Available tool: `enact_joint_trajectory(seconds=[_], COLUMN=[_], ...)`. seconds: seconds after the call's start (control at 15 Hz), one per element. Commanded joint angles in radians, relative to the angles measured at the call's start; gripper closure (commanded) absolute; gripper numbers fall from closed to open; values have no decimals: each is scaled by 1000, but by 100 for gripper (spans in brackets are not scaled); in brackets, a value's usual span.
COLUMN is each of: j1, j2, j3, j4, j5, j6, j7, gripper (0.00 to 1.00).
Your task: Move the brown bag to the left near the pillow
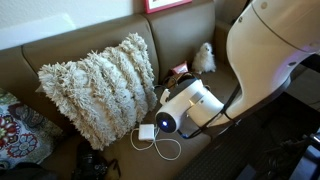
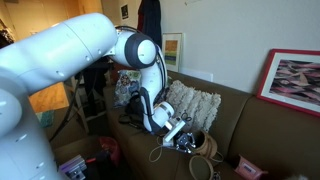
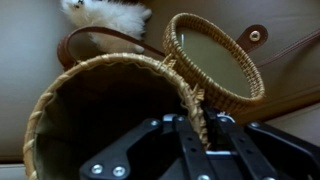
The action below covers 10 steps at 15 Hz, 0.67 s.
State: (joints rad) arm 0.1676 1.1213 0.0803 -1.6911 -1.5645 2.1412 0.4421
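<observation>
The brown bag [image 3: 95, 110] fills the wrist view: a round open pouch with a braided light rim, a round lid [image 3: 215, 60] beside it and a thin strap behind. My gripper [image 3: 190, 122] is shut on the bag's rim, one finger inside and one outside. In an exterior view the bag [image 2: 203, 147] sits at my gripper [image 2: 186, 138] on the sofa seat, just in front of the shaggy cream pillow [image 2: 195, 103]. In an exterior view the pillow [image 1: 100, 85] leans on the sofa back, and my wrist [image 1: 188, 106] hides the bag.
A white fluffy toy [image 1: 204, 57] sits on the sofa behind the wrist and also shows in the wrist view [image 3: 105, 12]. A floral cushion [image 1: 15, 135] lies at the sofa's far end. A white adapter with cable [image 1: 148, 132] lies on the seat.
</observation>
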Motion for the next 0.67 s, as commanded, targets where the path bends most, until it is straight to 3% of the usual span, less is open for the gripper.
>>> enact_joint_trajectory(seconds=[0.0,0.6], j1=[-3,14], j2=[1,62], j3=[20,6], j4=[82,214], j5=[70,156], j6=[-24,-14], j7=[-48,-95], gripper=[95,95])
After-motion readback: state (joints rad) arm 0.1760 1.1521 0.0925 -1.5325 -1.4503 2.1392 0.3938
